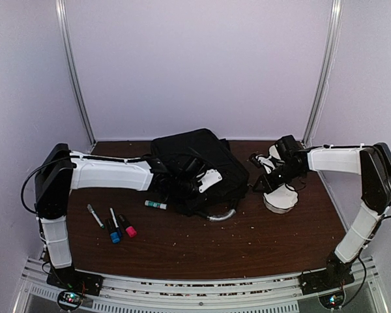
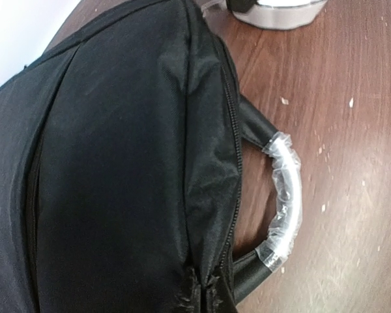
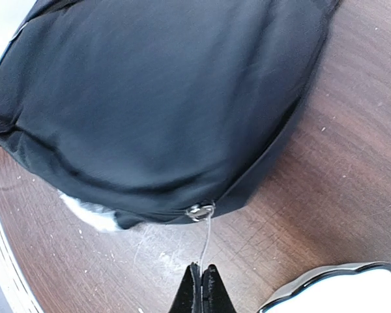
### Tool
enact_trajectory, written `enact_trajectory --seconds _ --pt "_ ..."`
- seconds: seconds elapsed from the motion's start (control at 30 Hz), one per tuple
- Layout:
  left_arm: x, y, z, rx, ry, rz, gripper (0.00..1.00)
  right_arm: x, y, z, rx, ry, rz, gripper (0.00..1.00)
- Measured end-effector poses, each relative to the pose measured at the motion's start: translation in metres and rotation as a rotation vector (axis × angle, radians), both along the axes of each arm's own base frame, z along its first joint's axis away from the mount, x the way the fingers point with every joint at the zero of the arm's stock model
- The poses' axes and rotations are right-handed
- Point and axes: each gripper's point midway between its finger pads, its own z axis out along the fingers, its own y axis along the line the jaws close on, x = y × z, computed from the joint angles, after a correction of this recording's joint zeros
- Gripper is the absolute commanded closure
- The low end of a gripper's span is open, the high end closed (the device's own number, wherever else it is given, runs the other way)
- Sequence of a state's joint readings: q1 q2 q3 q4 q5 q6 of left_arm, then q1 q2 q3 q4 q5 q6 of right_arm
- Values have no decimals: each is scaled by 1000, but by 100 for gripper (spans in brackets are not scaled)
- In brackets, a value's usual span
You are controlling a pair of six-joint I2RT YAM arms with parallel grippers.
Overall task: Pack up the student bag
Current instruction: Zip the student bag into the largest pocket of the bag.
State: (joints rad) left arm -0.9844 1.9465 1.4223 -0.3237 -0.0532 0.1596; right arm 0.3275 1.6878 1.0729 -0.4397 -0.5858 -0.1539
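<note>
The student bag (image 1: 195, 166) is a large black backpack lying flat at the table's back centre, its plastic-wrapped silver handle (image 1: 223, 215) towards the front. In the left wrist view the bag (image 2: 117, 163) fills the frame, with the handle (image 2: 283, 202) to its right. My left gripper (image 1: 205, 184) rests on the bag; its fingers are hidden, but the fabric puckers together at the bottom edge by the zipper. My right gripper (image 3: 202, 268) is shut on a thin clear pull cord (image 3: 206, 238) tied to the zipper slider (image 3: 200, 210) at the bag's edge (image 3: 169, 111). It also shows in the top view (image 1: 255, 186).
Four markers (image 1: 114, 227) lie front left and a green-labelled white tube lies beside the bag. A white bowl (image 1: 280, 199) sits under the right gripper and also shows in the right wrist view (image 3: 339, 290). A white patch (image 3: 91, 215) shows under the bag's edge.
</note>
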Motion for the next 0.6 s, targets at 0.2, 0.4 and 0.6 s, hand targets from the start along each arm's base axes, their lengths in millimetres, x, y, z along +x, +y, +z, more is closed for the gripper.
enact_trajectory --seconds 0.2,0.4,0.6 --pt "-11 35 -6 59 -11 37 95 9 -1 0 0 -2 -11 100" --pt "-13 79 -19 98 29 130 31 5 7 0 22 14 16 100" --pt "-6 94 -2 63 7 182 24 -4 20 1 36 19 63 100"
